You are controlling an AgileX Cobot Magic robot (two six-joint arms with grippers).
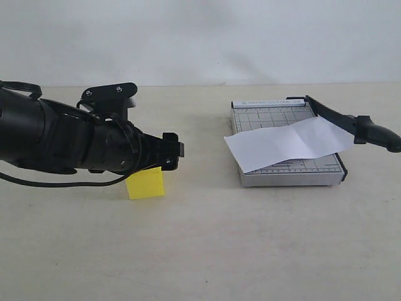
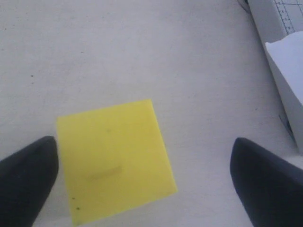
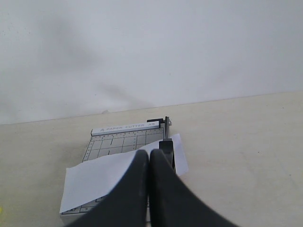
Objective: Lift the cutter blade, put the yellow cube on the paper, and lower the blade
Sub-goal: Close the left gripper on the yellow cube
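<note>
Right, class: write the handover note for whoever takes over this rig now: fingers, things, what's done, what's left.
Left fingers open around the bright yellow cube, not yet closed. Right fingers shut, empty, facing the grey gridded trimmer base. White paper sheet lies across that base. Long black cutter blade looks raised, so step one seems done. To do: grip cube, set it on paper, lower blade.
</note>
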